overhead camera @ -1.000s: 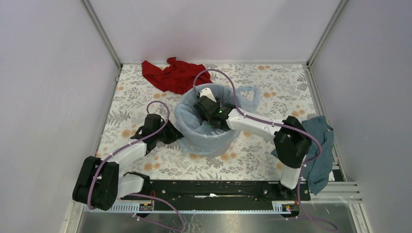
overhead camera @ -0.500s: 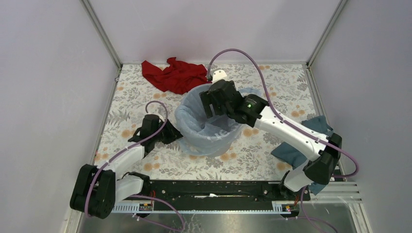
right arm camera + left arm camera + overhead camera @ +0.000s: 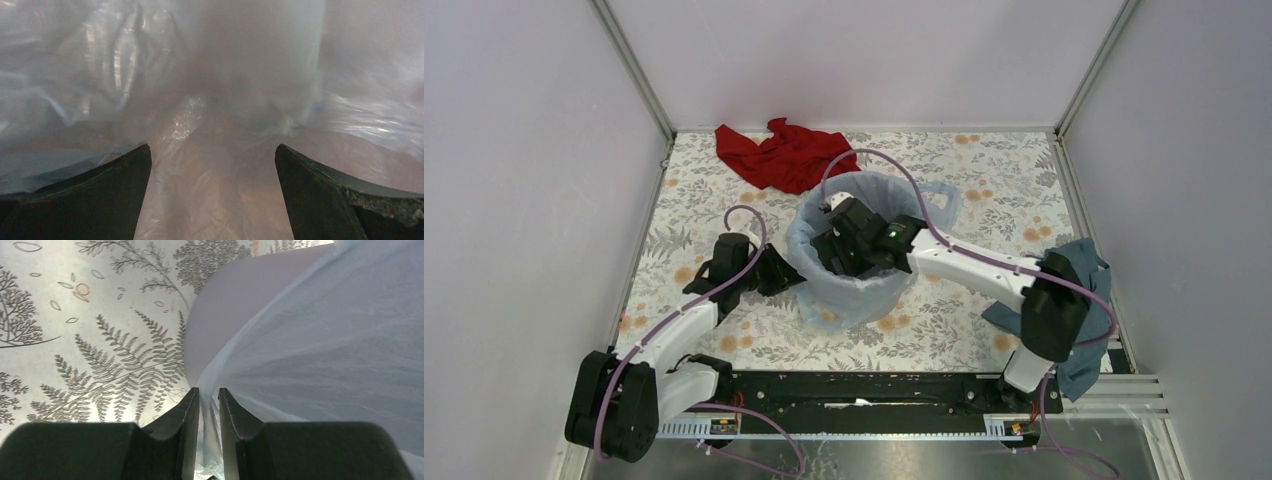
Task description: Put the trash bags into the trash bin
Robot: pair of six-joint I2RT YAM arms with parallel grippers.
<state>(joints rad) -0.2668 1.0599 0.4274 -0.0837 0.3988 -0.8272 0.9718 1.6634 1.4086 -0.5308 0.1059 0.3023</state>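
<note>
A thin, pale blue, translucent plastic trash bag (image 3: 802, 250) lines a light grey, round, smooth-walled plastic trash bin (image 3: 235, 295), which stands near the middle of the table (image 3: 984, 180) with its fern-and-flower pattern. The wrinkly film covers the rim and hangs down the outer wall, and a loop of it sticks out at the rim's far right side. The left gripper (image 3: 209, 392) sits low against the bin's left outer wall, its two dark fingers nearly together and pinching a fold of the trash bag between them. The right gripper (image 3: 212, 150) reaches down inside the bin, its jaws spread wide with nothing between them, facing glossy crumpled film at the bottom. A crumpled red cloth (image 3: 784, 155) lies beyond the bin near the back wall. A dark teal-blue cloth (image 3: 1092, 265) lies at the table's right edge, partly behind the right arm.
</note>
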